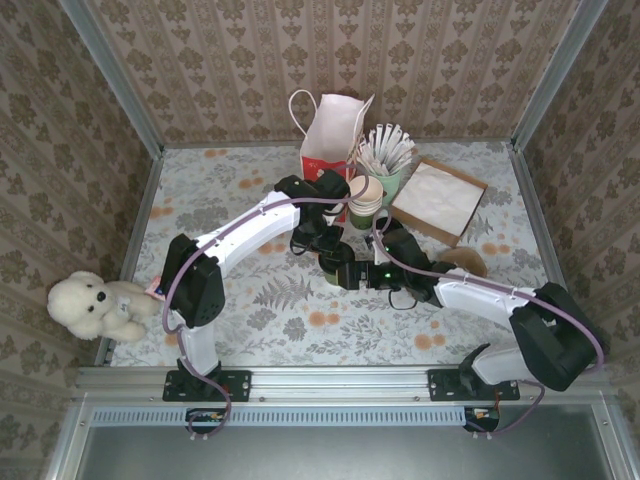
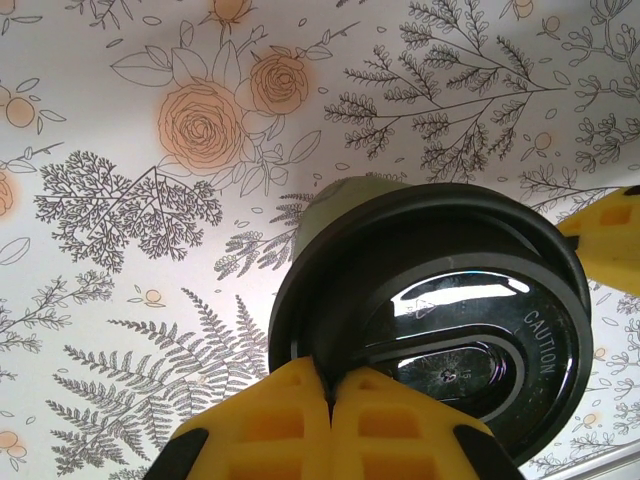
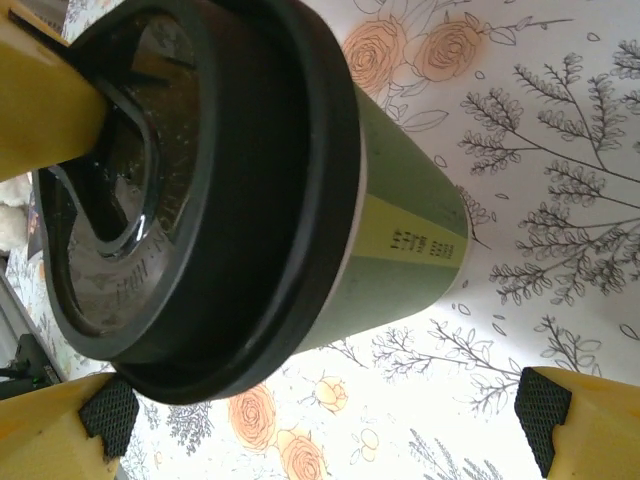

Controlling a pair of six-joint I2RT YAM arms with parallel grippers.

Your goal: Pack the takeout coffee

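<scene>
1. The takeout coffee point(image 3: 410, 210) is near the middle of the table point(image 1: 250, 310), between the two grippers. Whether its base rests on the cloth or hangs just clear, I cannot tell.
2. The left gripper point(image 2: 328, 385) has its yellow fingers pressed together at the near rim of the black lid point(image 2: 450, 330), apparently pressing on the lid's top with nothing pinched between them. One finger shows across the lid's recess in the right wrist view.
3. The right gripper point(image 3: 320, 420) is spread wide and grips nothing. The cup lies just ahead of the gap between its fingers. Its long axis runs crosswise there, lid toward one finger and base toward the other (so a squeeze might meet the ends rather than the wall).
4. The red-and-white paper bag point(image 1: 325, 140) stands open at the far edge, straight beyond the cup. The left arm looks the nearer one to it.
5. Just right of the bag stand a stack of lidless cups point(image 1: 365, 198) and a holder of sticks point(image 1: 385, 165), which crowd the path on that side. A brown sheet point(image 1: 440, 200) lies farther right, and a toy bear point(image 1: 95, 305) sits at the left edge.
</scene>
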